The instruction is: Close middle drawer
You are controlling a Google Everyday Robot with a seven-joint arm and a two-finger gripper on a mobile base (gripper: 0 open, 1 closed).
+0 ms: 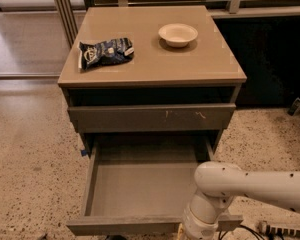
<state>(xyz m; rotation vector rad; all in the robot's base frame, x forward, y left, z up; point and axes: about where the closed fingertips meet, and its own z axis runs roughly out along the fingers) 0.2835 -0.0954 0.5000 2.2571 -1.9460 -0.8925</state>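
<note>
The middle drawer is pulled far out of the grey-brown cabinet, and its flat grey inside is bare. Its plain front edge runs along the bottom of the camera view. My gripper is at the right part of that front edge, at the very bottom of the view, below the white wrist. The white arm comes in from the right and covers the drawer's near right corner.
Above the open drawer is a taller shut drawer front with pale scratch marks. A dark snack bag and a white bowl lie on the cabinet top. Speckled floor lies on both sides, with cables at the bottom right.
</note>
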